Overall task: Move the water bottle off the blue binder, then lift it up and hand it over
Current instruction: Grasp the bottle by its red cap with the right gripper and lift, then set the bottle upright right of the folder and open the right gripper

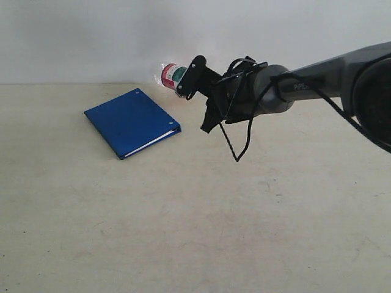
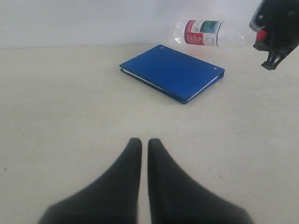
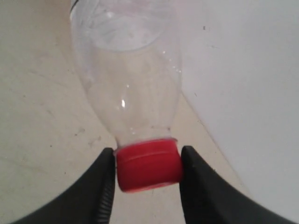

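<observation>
The water bottle (image 1: 170,75) hangs roughly level in the air, past the far corner of the blue binder (image 1: 131,122) and clear of it. My right gripper (image 1: 188,79) is shut on its red cap (image 3: 148,164), one finger on each side. The clear body (image 3: 128,70) points away from the wrist. From the left wrist the bottle (image 2: 203,32) shows its red, white and green label, beyond the binder (image 2: 172,72), which lies flat and closed on the table. My left gripper (image 2: 144,142) is shut on nothing, high over the table on the near side of the binder.
A pale wall (image 1: 73,36) rises just behind the bottle at the table's far edge. The right arm (image 1: 317,79) reaches in from the right, with loose black cable (image 1: 238,146) dangling under its wrist. Bare beige tabletop (image 1: 195,220) fills the foreground.
</observation>
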Controlling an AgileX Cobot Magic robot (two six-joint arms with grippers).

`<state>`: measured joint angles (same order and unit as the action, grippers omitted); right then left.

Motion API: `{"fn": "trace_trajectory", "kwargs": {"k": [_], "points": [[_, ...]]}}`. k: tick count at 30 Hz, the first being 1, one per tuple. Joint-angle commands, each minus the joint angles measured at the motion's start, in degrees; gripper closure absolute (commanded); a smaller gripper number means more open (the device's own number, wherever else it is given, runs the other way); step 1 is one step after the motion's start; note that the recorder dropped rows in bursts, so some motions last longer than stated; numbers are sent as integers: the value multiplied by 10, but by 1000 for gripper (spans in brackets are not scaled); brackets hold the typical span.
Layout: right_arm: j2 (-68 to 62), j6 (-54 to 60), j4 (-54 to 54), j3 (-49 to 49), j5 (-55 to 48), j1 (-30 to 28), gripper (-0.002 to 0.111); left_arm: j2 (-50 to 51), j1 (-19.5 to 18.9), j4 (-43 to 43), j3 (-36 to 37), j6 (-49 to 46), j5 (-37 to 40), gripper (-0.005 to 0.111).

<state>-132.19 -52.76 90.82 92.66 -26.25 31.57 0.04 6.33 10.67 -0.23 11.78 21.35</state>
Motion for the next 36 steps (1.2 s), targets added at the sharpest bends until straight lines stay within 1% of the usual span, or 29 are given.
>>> {"fn": "trace_trajectory", "kwargs": {"k": [1,7,13,15,18,21,27,29,31,33,36], "points": [[56,-21,-47,-1,-27,-23,108,0,2,3,2,-3,-5,102],[143,-17,-55,-67,-42,-31,108,0,2,3,2,-3,-5,102],[231,30,-72,-144,-73,-31,108,0,2,3,2,-3,-5,102],[250,47,-107,-153,-86,-31,108,0,2,3,2,-3,-5,102],[281,85,-185,-165,-89,-31,108,0,2,3,2,-3,-5,102],[303,115,-227,-180,-88,-31,108,0,2,3,2,-3,-5,102],[309,123,-232,-189,-90,-31,108,0,2,3,2,-3,-5,102],[309,115,-226,-189,-82,-31,108,0,2,3,2,-3,-5,102],[309,83,-205,-189,-79,-31,108,0,2,3,2,-3,-5,102],[309,29,-167,-189,-79,-31,108,0,2,3,2,-3,-5,102],[309,-75,-102,-189,-64,-45,108,0,2,3,2,-3,-5,102]]}}
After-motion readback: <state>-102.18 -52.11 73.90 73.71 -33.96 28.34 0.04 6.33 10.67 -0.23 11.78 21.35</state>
